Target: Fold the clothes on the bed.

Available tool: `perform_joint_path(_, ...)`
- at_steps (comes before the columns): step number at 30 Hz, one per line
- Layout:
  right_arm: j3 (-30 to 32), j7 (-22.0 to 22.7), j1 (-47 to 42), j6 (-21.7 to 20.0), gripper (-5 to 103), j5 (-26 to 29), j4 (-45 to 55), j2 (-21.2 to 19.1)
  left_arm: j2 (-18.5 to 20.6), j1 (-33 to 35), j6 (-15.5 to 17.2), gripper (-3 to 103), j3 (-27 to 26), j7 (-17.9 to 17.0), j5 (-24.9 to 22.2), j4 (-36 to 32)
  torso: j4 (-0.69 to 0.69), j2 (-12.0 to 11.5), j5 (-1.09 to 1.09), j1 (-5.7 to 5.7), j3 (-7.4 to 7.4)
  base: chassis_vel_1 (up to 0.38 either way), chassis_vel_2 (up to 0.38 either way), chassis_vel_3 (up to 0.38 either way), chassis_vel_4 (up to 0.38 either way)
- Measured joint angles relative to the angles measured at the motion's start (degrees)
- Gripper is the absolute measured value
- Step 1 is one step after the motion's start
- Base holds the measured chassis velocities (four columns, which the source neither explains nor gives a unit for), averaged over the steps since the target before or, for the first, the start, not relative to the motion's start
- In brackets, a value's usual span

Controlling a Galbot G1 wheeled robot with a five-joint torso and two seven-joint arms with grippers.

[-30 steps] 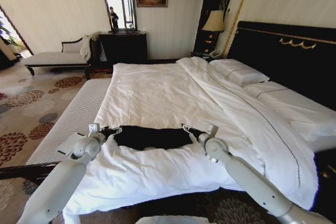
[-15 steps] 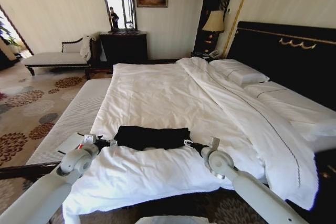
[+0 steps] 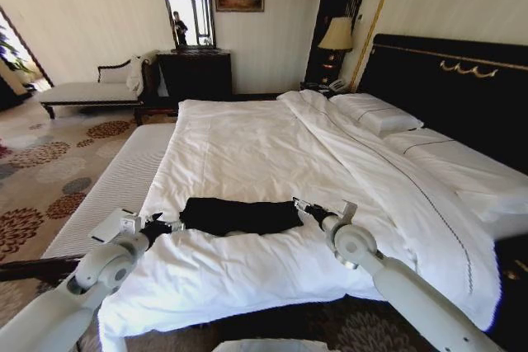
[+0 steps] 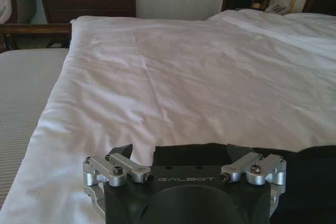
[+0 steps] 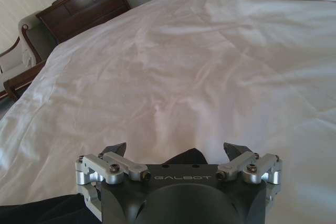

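Near the foot of the bed (image 3: 247, 146), the black T-shirt (image 3: 239, 215) lies folded into a narrow band. Left gripper (image 3: 157, 227) and right gripper (image 3: 304, 207) flank it, fingers wide, empty. Further folding likely remains.

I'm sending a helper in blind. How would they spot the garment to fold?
Start at the large white bed with the dark headboard. On its near end lies a black T-shirt, a flat band between the left hand and right hand, the only dark item on the white bedding.
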Motion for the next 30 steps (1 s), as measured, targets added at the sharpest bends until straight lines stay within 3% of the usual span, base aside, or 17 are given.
perform_joint_path(2,-0.4,0.0,0.6,-0.2,100,0.3,-0.6,0.3,-0.3,-1.0,0.2,100,0.6,-0.3,0.0,0.5,-0.01,0.0,0.02,0.0,0.0,0.0,0.0,0.0,0.0)
perform_joint_path(5,-3.9,1.7,6.4,-2.1,100,1.7,-5.6,2.8,-4.8,-10.7,1.8,100,7.7,-2.7,1.3,7.9,0.0,0.0,-0.01,0.02,0.02,0.0,0.0,0.0,0.0)
perform_joint_path(9,-6.7,3.5,10.1,-4.5,100,1.8,-8.3,3.9,-8.6,-15.0,2.5,100,11.6,-3.6,2.8,13.3,0.0,0.0,-0.01,0.03,0.02,0.0,0.0,0.0,0.0)
perform_joint_path(13,-8.2,6.4,10.8,-7.1,100,1.7,-8.4,3.8,-9.5,-15.6,3.6,100,12.8,-4.3,3.2,14.6,0.0,0.0,-0.01,0.03,0.02,0.0,0.0,0.0,0.0)
perform_joint_path(23,-7.6,10.5,3.5,-9.9,100,0.8,-2.6,-0.2,-4.2,-10.4,4.8,100,11.5,-4.7,3.7,10.6,0.0,0.0,0.0,0.0,0.0,0.0,0.0,0.0,0.0)
perform_joint_path(30,-4.6,11.9,-5.1,-9.9,100,-0.7,5.8,-4.9,1.0,0.3,5.1,100,8.7,-5.5,4.4,3.5,0.0,0.0,-0.01,0.0,-0.01,0.0,0.0,0.0,0.0)
